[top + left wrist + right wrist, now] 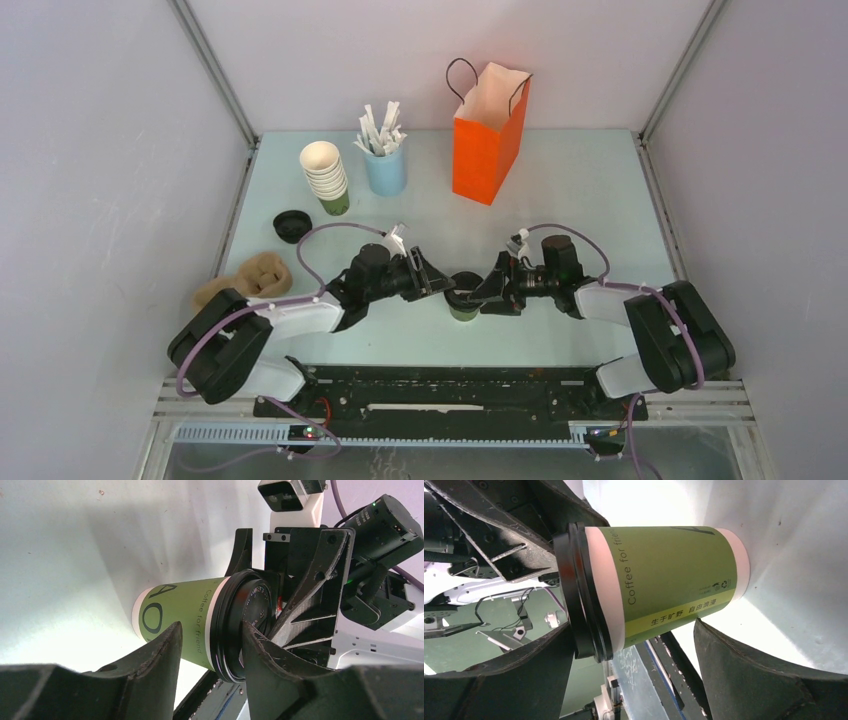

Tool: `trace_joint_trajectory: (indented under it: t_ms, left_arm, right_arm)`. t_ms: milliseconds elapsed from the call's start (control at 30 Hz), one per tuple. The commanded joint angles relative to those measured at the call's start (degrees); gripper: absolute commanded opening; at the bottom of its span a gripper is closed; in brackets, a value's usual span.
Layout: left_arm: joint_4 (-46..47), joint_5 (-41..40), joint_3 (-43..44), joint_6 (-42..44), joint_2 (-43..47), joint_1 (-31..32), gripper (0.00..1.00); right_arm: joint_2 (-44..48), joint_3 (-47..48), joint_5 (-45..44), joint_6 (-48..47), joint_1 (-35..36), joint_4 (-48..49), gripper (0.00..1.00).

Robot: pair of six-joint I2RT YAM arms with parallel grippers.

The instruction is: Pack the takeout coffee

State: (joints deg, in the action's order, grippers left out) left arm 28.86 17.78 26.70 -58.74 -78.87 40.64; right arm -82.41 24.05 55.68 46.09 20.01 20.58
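The takeout coffee (463, 305) stands upright on the pale table (590, 190), near the front edge and about midway between the two arms. It is a small green paper cup with a black lid (584, 590) on its mouth and the printed words "Coffee for friend" along its side.

The left gripper (445, 288) comes in from nine o'clock of the cup. From its wrist camera its fingers (162, 652) stand partly apart with the lid's rim showing in the gap between them; I cannot tell whether they are pinching the cup or only close to it.

The right gripper (486, 296) meets the cup from three o'clock. Its jaws are spread wide, one finger by the lid and the other by the base, and there is a clear gap at the base end.

Farther back, an orange paper bag (488, 140) stands open at about twelve o'clock. At eleven are a light blue cup of white sticks (386, 170) and a stack of cream-and-green cups (328, 182). A loose black lid (291, 226) lies at ten. A tan lumpy thing (250, 278) sits at nine by the left wall.
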Motion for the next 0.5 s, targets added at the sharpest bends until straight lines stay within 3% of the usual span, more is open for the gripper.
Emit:
trace_joint_trajectory:
  t_ms: [0, 133, 233, 467]
  left_arm:
    - [-9.0, -2.7, -0.3, 4.1, -0.1, 0.7, 0.50]
    - [-9.1, -3.5, -0.4, 4.3, -0.8, 1.1, 0.50]
    - [-9.3, -3.9, -0.7, 4.6, -1.0, 1.2, 0.50]
    - [-14.4, -4.5, 1.6, 7.8, 1.5, 1.1, 0.52]
  right_arm:
    - [-1.7, -0.4, -6.0, -5.5, 0.6, -4.2, 0.93]
    - [-6.7, -2.6, -10.1, -7.2, -1.4, -3.2, 0.88]
    - [-7.5, -4.8, -7.5, -5.9, -2.1, 0.8, 0.87]
    - [6.4, -0.4, 0.9, -1.0, -5.5, -2.7, 0.97]
